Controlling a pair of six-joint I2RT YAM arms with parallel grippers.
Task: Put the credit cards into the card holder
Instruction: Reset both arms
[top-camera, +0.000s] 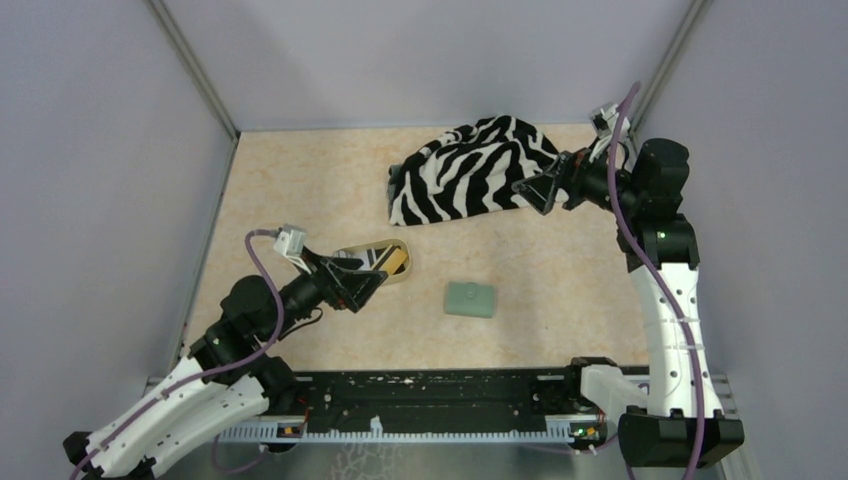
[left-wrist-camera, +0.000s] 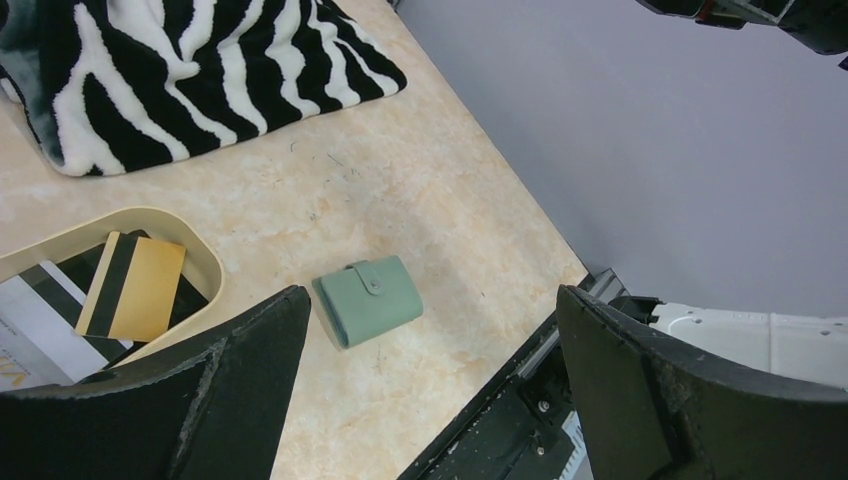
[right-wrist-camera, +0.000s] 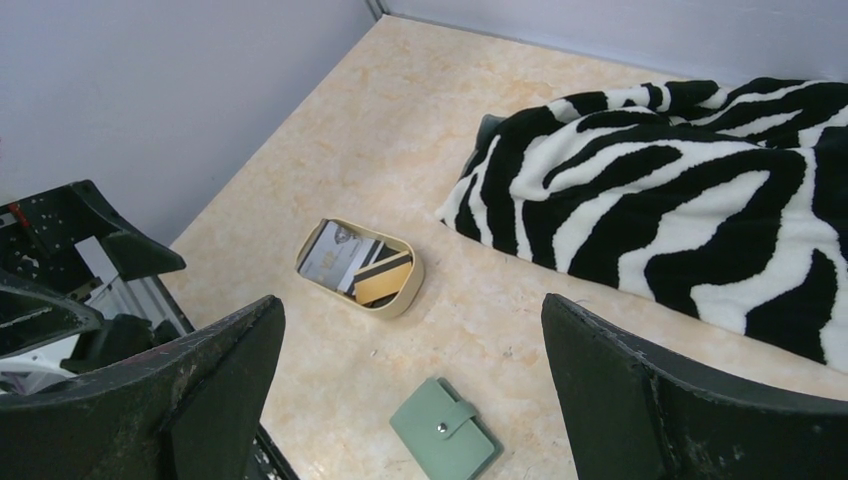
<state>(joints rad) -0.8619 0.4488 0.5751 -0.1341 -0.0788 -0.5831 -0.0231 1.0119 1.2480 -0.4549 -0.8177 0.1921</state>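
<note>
We see two arms, the left arm (top-camera: 190, 405) and the right arm (top-camera: 672, 320), with white shells on the lower links and black joints above. A purple cable (top-camera: 618, 205) loops along each. The fingers (left-wrist-camera: 240, 380) are matte black and wedge-shaped, with scuffed edges.

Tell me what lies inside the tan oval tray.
The tray holds overlapping credit cards: a yellow-orange card on top, with a pale card and dark cards partly under it. Anything beneath them, and their full number, is covered.
</note>
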